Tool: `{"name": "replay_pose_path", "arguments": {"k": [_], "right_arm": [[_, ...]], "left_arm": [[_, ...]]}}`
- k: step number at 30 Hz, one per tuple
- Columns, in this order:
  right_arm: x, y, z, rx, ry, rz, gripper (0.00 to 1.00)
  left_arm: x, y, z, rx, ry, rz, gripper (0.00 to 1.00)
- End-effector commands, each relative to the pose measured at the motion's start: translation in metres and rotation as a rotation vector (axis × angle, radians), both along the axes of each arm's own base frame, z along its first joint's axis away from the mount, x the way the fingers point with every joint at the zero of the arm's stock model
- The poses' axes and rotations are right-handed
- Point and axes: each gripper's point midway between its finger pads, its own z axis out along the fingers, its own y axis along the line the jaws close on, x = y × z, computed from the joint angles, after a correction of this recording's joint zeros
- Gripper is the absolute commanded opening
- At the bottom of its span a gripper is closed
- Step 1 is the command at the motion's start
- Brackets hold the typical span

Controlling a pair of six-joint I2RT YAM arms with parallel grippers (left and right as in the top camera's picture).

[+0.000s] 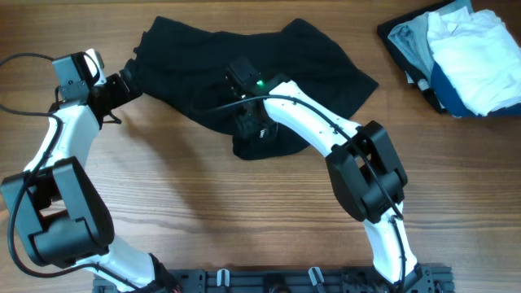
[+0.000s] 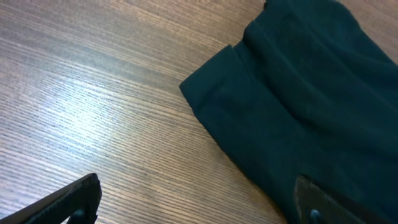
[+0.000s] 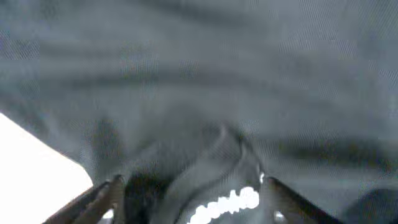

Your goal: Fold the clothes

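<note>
a brown wood-grain tabletop (image 1: 203, 203) fills the scene, its grain running left to right; soft pale light sheens the wood in the left wrist view.

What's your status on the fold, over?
Left gripper open at edge of black garment. Right gripper down in bunched cloth, grip unclear. Garment rumpled, unfolded. Laundry pile top right, apart.
</note>
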Motion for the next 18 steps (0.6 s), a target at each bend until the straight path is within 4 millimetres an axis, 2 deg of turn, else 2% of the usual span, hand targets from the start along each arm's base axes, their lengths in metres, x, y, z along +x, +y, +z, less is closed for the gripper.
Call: {"name": "replay_pose_path", "arguments": {"k": [1, 3, 5, 7, 8, 9, 10, 11, 14, 16, 18], "right_arm": [[0.008, 0.001, -0.007, -0.002, -0.021, 0.060, 0.76], [0.003, 0.005, -0.019, 0.022, 0.024, 0.128, 0.77], [-0.005, -0.004, -0.031, -0.008, 0.077, 0.117, 0.74], [-0.009, -0.009, -0.032, -0.021, 0.099, 0.108, 0.61], [-0.011, -0.009, -0.030, -0.022, 0.104, 0.096, 0.50], [-0.011, -0.010, -0.026, -0.017, 0.103, 0.074, 0.39], [-0.010, -0.010, -0.017, -0.005, 0.092, 0.054, 0.33], [-0.008, -0.009, -0.007, 0.009, 0.076, 0.041, 0.32], [-0.007, -0.010, 0.026, 0.046, 0.038, 0.002, 0.31], [-0.012, -0.019, 0.051, 0.060, 0.029, -0.032, 0.21], [-0.021, -0.030, 0.064, 0.049, 0.053, -0.066, 0.08]], "left_arm": [[0.002, 0.001, 0.000, -0.008, -0.008, 0.002, 1.00], [0.002, 0.001, 0.000, -0.008, -0.008, 0.002, 0.99], [0.003, 0.001, 0.000, -0.008, -0.009, 0.002, 0.99], [0.003, 0.001, 0.001, -0.007, -0.013, 0.002, 0.99], [0.004, 0.001, 0.002, -0.005, -0.017, 0.002, 0.99], [0.005, 0.001, 0.002, -0.004, -0.021, 0.002, 0.99], [0.005, 0.002, 0.003, -0.004, -0.023, 0.002, 0.99], [0.005, 0.002, 0.003, -0.004, -0.023, 0.002, 0.98], [0.004, 0.001, 0.002, -0.005, -0.018, 0.002, 0.86], [0.005, 0.001, 0.002, -0.004, -0.020, 0.002, 0.83], [0.006, 0.003, 0.003, 0.003, -0.025, 0.006, 0.83]]}}
